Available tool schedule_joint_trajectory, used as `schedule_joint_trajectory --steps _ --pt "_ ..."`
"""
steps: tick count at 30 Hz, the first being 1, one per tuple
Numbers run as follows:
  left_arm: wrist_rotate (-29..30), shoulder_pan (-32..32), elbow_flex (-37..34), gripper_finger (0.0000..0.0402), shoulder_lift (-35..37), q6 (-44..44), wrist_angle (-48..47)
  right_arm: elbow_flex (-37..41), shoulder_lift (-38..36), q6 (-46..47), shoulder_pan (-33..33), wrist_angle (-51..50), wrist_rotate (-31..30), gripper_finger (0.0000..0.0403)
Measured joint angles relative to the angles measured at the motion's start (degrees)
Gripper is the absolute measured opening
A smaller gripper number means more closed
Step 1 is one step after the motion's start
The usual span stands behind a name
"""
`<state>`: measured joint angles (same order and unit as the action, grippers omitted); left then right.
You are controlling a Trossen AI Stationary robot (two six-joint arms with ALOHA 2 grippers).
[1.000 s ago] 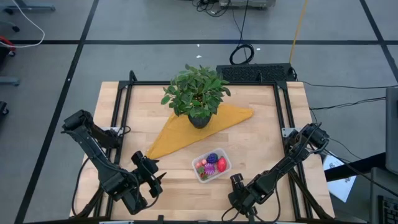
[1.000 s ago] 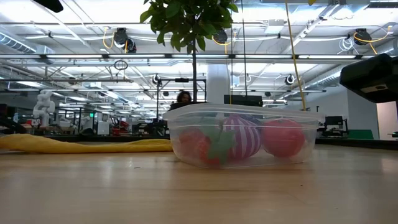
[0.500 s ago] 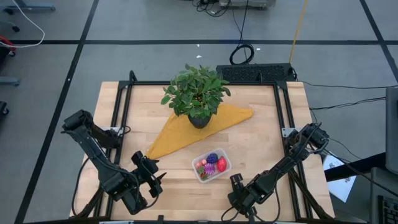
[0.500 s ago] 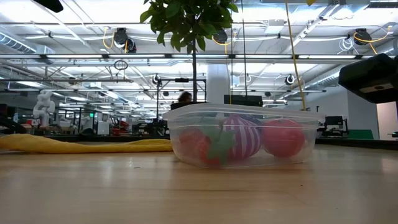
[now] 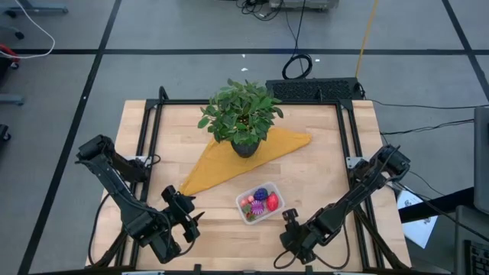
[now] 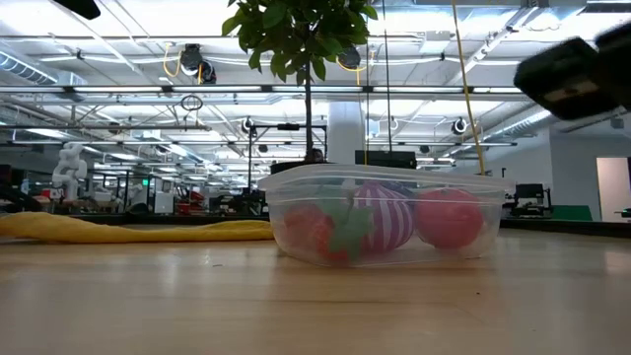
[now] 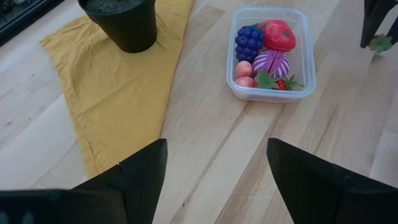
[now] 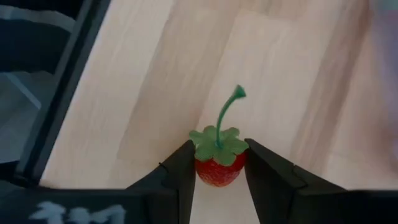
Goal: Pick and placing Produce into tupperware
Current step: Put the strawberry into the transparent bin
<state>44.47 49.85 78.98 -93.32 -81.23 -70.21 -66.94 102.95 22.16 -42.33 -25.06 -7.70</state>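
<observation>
The clear tupperware (image 5: 260, 203) rests on its base on the wooden table near the front middle. It holds several toy fruits: a purple knobbly one (image 7: 249, 41), a red one (image 7: 278, 35), a striped purple one (image 7: 271, 63) and small pink ones (image 7: 244, 70). My right gripper (image 5: 289, 218) is just right of the tupperware and nearer the front edge, shut on a small red strawberry (image 8: 216, 169). My left gripper (image 7: 214, 180) waits open at the front left (image 5: 187, 214), with nothing between its fingers. My right gripper pinches the strawberry's red body (image 8: 214, 174) between its two fingers (image 8: 180, 174), just behind the green leafy cap. The fingers slant down from the table's near right. The green stem (image 8: 227, 112) points away from the wrist, past the fingertips.
A leafy potted plant (image 5: 243, 114) in a black pot (image 7: 121, 25) stands on a yellow cloth (image 5: 229, 164) behind the tupperware. Black frame rails (image 5: 348, 145) run along the table's sides. Bare wood (image 5: 321, 183) lies right of the tupperware.
My right gripper has gone up a little and has shut; in the low view its dark body has risen toward the top right corner. The tupperware and my left gripper have kept still.
</observation>
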Motion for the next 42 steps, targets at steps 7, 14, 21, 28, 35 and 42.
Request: schedule_joint_trajectory --steps 7,14,21,28,35,42 --pt "0.0 0.0 0.0 0.0278 0.0 0.0 0.0 -0.1 -3.9 -4.4 1.9 3.7 0.0 0.0116" --pt "0.0 0.0 0.0 0.0278 0.0 0.0 0.0 -0.1 -5.2 -14.2 6.4 12.6 0.0 0.0116" --pt "0.0 0.0 0.0 0.0278 0.0 0.0 0.0 -0.1 -5.2 -18.8 11.6 15.3 0.0 0.0116" --pt "0.1 0.0 0.0 0.0278 0.0 1.4 0.0 -0.1 -5.2 -20.7 14.5 16.7 0.2 0.0116" --pt "0.1 0.0 0.0 0.0278 0.0 1.6 0.0 -0.1 -5.2 -20.7 15.7 12.7 0.2 0.0117" --pt "0.5 0.0 0.0 0.0278 0.0 1.6 0.0 -0.1 -5.2 -21.2 15.7 9.5 0.3 0.0117"
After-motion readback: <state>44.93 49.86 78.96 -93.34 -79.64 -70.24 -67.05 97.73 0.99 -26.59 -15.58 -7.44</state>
